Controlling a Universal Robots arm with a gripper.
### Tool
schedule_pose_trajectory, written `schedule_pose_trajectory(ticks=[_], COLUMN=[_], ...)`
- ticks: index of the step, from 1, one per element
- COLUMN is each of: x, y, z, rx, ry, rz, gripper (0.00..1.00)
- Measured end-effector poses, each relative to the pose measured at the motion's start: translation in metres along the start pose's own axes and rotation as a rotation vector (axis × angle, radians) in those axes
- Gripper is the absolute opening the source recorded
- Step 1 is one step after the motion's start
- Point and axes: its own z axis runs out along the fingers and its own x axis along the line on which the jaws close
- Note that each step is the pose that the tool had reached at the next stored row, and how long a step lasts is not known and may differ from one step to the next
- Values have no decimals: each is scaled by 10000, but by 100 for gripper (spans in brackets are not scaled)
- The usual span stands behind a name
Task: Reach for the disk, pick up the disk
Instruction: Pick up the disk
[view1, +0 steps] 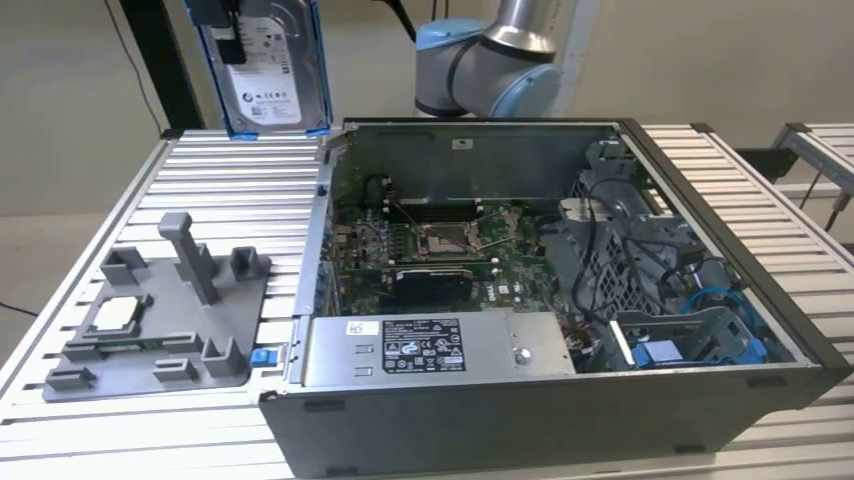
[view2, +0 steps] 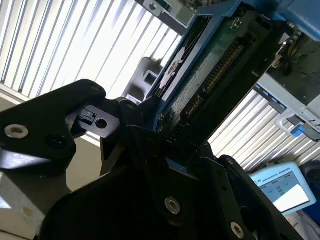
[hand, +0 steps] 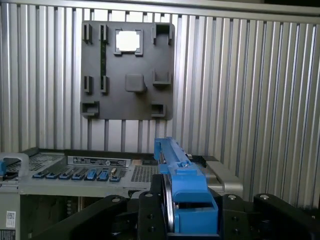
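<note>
Arm (view1: 487, 60) rises behind the open computer case (view1: 534, 420), wrist out over the table's far corner at the exterior view's left. Gripper (hand: 189, 205) is clamped on the disk (view1: 274, 75) by its blue carrier. Disk hangs upright above the slatted table (view1: 200, 170), well apart from the grey fixture plate (view1: 160, 330), with open room around.

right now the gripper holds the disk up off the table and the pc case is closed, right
No, the case is open on top, its boards and cables showing in the exterior view. The gripper does hold the disk up off the table.
</note>
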Motion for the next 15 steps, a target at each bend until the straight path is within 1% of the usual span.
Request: schedule_pose_trajectory(ticks=[15], x=[10], y=[-344], z=[1], rx=[-2], ry=[0], rz=[0], gripper=[0])
